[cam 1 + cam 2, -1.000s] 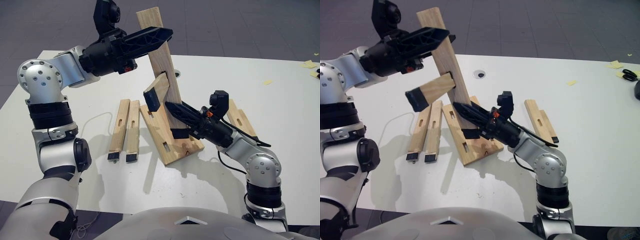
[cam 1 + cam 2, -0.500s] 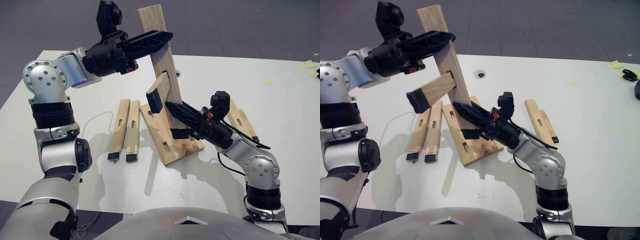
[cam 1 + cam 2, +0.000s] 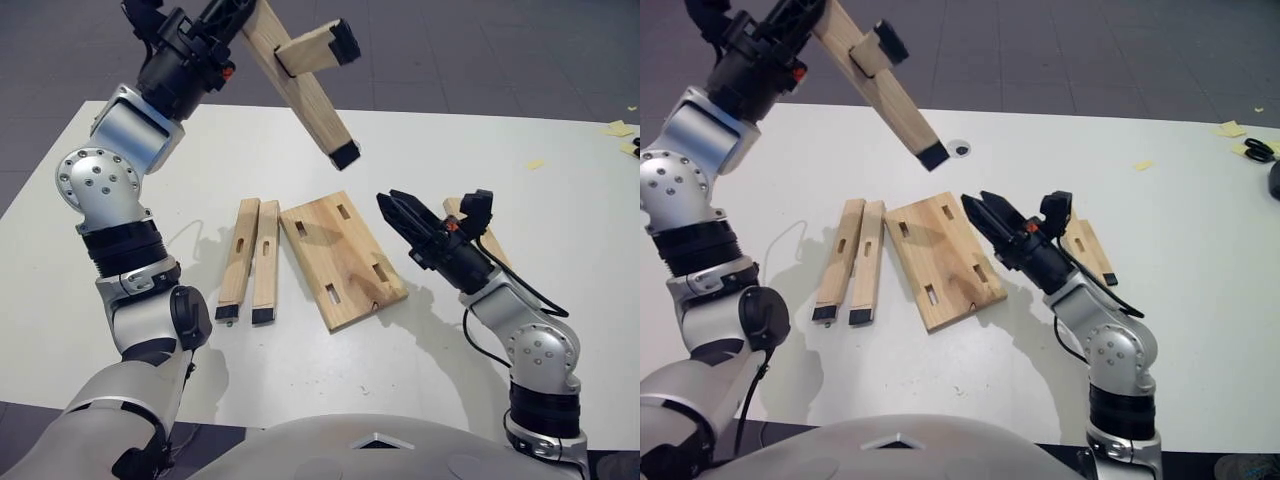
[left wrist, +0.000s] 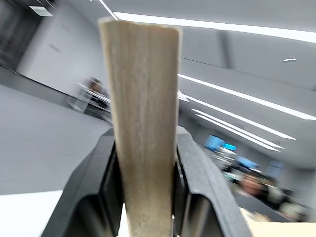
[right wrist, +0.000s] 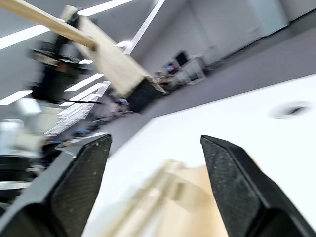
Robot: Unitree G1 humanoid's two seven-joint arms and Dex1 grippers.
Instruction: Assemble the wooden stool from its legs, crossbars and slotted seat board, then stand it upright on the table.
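My left gripper is shut on a wooden leg and holds it high above the table's far left, tilted, with its black foot cap pointing down. A short crossbar sticks out of that leg. In the left wrist view the leg sits clamped between the fingers. The slotted seat board lies flat on the table. My right gripper hovers open over the board's right edge, with nothing between its fingers. Two more legs lie side by side left of the board.
Another pair of wooden pieces lies on the table under my right arm. A round hole is set in the white table behind the board. Yellow paper scraps and scissors lie at the far right.
My left arm has swung the leg with its crossbar away from the seat board, back and to the left. My right gripper has come away from the leg's foot and moved right.
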